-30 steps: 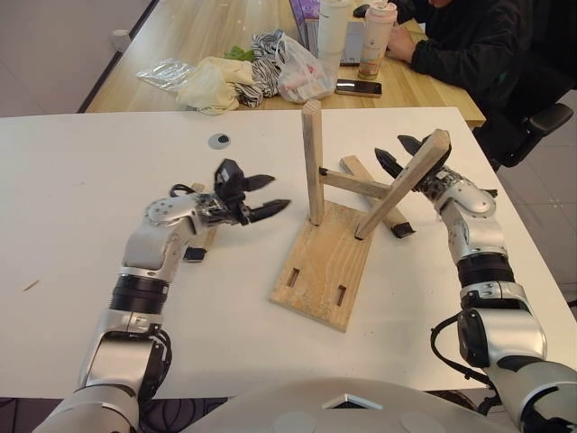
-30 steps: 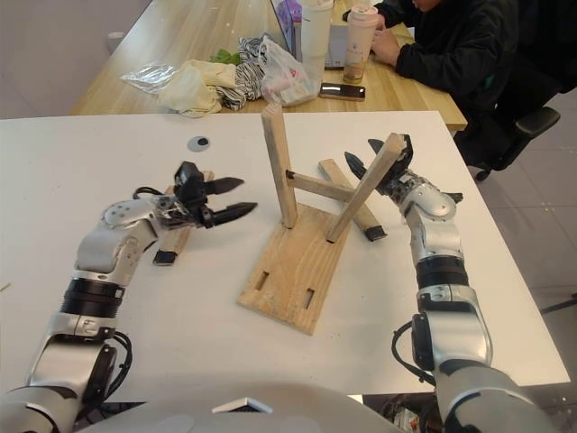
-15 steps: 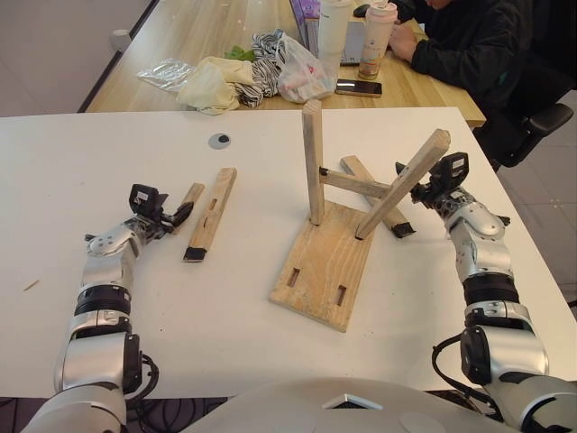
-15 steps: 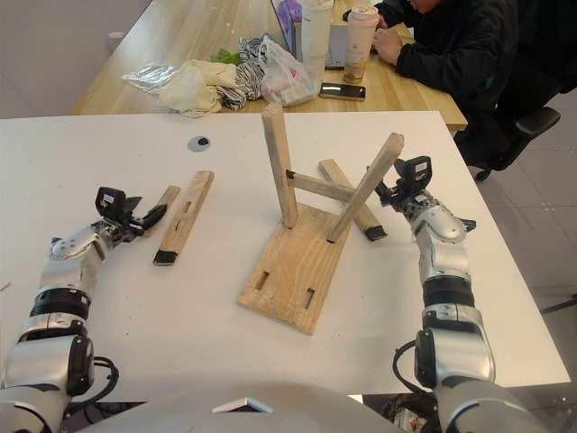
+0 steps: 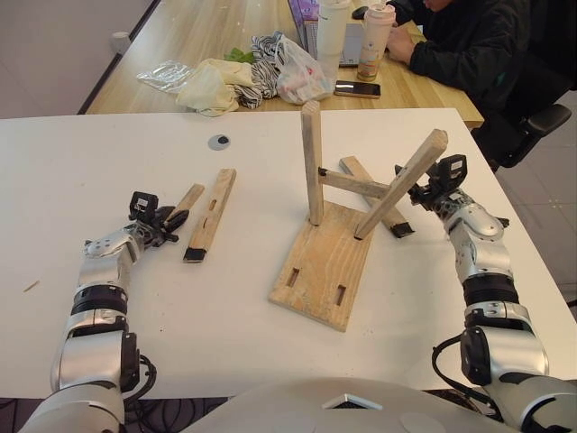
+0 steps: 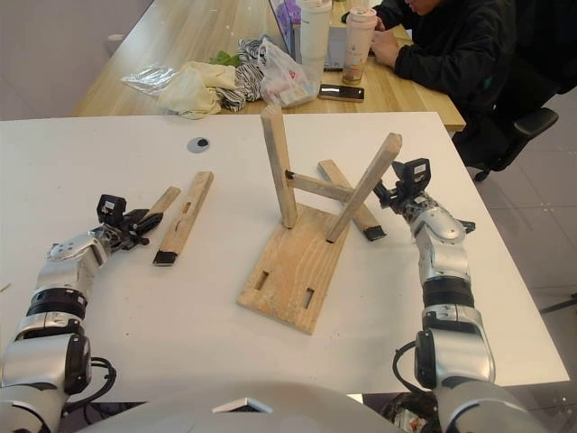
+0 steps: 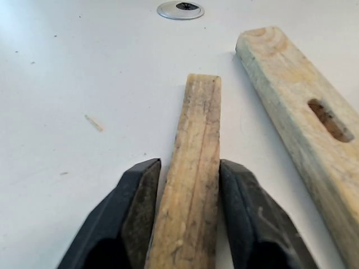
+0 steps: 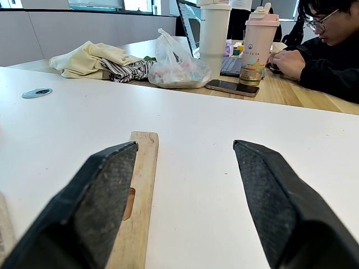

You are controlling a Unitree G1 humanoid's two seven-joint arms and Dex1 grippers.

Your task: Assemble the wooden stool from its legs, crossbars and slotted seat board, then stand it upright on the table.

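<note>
The head views take in most of the white table. One pale slotted seat board lies flat at its middle, with four square wooden legs and two thin crossbars. An upright leg and a leaning leg stand in the board, joined by one crossbar. A third leg lies behind them, and a fourth leg lies toward the left edge. The left wrist view shows the left gripper narrowed onto the second crossbar. The right wrist view shows the right gripper spread wide over the third leg.
</note>
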